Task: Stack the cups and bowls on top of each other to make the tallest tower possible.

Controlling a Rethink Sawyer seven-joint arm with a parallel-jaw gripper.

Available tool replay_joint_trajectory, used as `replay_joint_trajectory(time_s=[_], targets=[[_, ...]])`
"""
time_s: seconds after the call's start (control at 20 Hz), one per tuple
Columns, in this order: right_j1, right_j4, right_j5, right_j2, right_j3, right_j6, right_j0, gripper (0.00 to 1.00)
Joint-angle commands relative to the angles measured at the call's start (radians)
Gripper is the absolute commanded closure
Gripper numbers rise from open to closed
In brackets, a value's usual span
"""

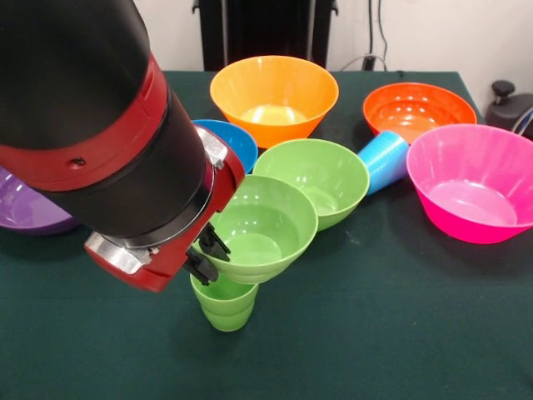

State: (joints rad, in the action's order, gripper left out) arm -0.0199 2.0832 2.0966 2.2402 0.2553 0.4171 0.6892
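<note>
Lime green bowl hangs tilted above the green cup; end effector pinches its near rim; level the bowl before letting go, lest it tip.

No text, label, brand, number or sign could be read anywhere in the front view. Nothing was printed on the glossy bowls or the cups that could be made out, and no marking was seen on the red and black arm or on the dark green tablecloth.
</note>
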Motion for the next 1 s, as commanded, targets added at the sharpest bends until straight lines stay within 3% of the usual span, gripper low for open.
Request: replay_joint_trajectory(time_s=[0.05, 1.0], targets=[[-0.029, 0.013, -0.085, -0.136, -0.07, -0.19, 0.014, 1.0], [-0.014, 0.093, -0.103, -0.094, -0.099, -0.242, 0.004, 1.0]])
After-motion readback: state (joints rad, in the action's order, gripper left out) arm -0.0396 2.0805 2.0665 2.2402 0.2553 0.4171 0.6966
